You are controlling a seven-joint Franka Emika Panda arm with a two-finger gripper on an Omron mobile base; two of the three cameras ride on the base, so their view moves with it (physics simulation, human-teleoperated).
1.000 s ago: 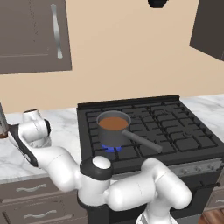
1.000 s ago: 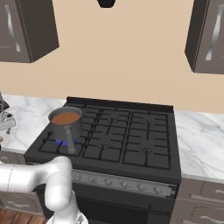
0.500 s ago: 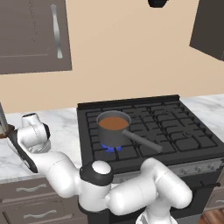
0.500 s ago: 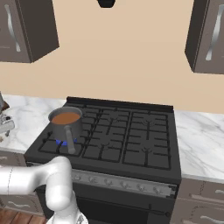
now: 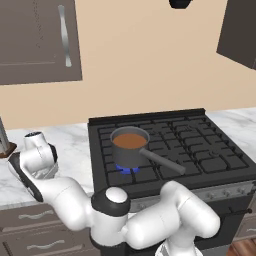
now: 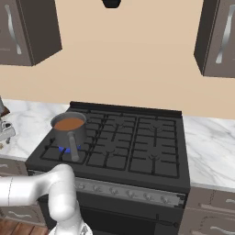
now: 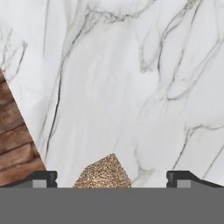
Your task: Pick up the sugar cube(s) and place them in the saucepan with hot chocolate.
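The sugar cube, tan-brown and speckled, lies on the white marble counter. It sits at the bottom of the hand view, between the two dark fingertips of my gripper. The jaws stand open, wide apart on either side of the cube, and hold nothing. The saucepan with brown hot chocolate stands on the stove's front left burner over a blue flame. Its long handle points toward the front. My hand hangs low over the counter left of the stove.
The black gas stove fills the middle, with marble counter on both sides. A grey object on a brown base stands at the far left. The counter edge and wooden floor lie close to the cube. Dark cabinets hang above.
The hand has sunk slightly toward the left counter. The jaws stay open, and the saucepan has not moved.
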